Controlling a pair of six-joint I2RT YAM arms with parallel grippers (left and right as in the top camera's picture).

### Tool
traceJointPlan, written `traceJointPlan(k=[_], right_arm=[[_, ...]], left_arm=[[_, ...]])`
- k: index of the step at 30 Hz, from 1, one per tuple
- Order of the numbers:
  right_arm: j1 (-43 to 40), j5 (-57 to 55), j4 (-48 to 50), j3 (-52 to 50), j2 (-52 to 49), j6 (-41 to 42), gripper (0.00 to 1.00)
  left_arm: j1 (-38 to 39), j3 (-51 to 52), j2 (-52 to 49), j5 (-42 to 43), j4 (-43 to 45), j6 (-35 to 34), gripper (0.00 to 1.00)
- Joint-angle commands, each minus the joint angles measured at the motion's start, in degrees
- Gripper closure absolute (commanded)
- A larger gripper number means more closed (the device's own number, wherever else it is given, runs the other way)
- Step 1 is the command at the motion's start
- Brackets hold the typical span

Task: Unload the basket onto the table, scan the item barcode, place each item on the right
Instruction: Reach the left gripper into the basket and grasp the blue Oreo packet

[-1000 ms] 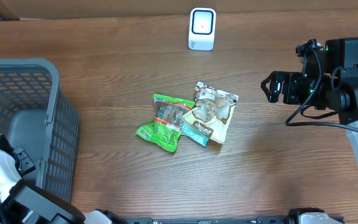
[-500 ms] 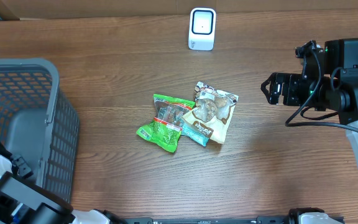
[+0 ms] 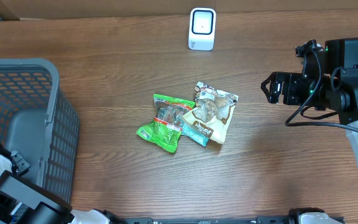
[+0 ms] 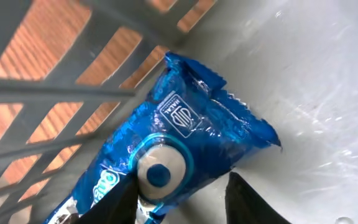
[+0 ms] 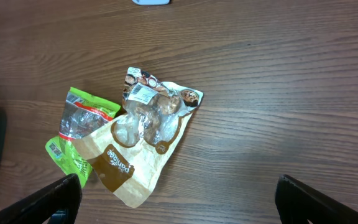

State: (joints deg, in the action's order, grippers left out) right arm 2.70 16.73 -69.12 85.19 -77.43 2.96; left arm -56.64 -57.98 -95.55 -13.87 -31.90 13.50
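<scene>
Blue packet [image 4: 185, 143] between left hand [image 4: 182, 186] fingers [image 4: 250, 202]

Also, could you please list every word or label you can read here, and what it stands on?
"HALAL": badge on the blue packet in the basket.
"pan...": brown band of the beige packet; its later letters are unclear.
Beige packet's white sticker and the green packet: print too small to read.
Scanner: no text legible.
</scene>
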Motion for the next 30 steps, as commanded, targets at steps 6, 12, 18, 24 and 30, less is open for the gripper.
traceJointPlan(k=[6, 12, 18, 24, 30], right_arm=[[-0.2, 0.5, 0.0, 1.0, -0.1, 0.0, 0.00], [-0.2, 0.5, 0.4, 1.0, -0.1, 0.0, 0.00], [-0.2, 0.5, 0.9, 1.0, -0.1, 0.0, 0.00], [-0.2, 0.5, 0.8, 1.0, -0.1, 0.0, 0.00], [-0.2, 0.5, 0.1, 1.0, -0.1, 0.0, 0.00]], left_arm=[[0.2, 1.4, -3.4, 6.7, 0.5, -0.9, 0.72], [2.6, 1.4, -4.7, 12.5, 0.7, -2.1, 0.96], [8.4, 1.1, -4.7, 14.1, 0.7, -7.4, 0.96], [18.1, -2.9, -4.6, 14.4, -2.5, -8.0, 0.96], [25.5, -16.9, -4.2, 14.7, -12.8, -14.1, 0.96]])
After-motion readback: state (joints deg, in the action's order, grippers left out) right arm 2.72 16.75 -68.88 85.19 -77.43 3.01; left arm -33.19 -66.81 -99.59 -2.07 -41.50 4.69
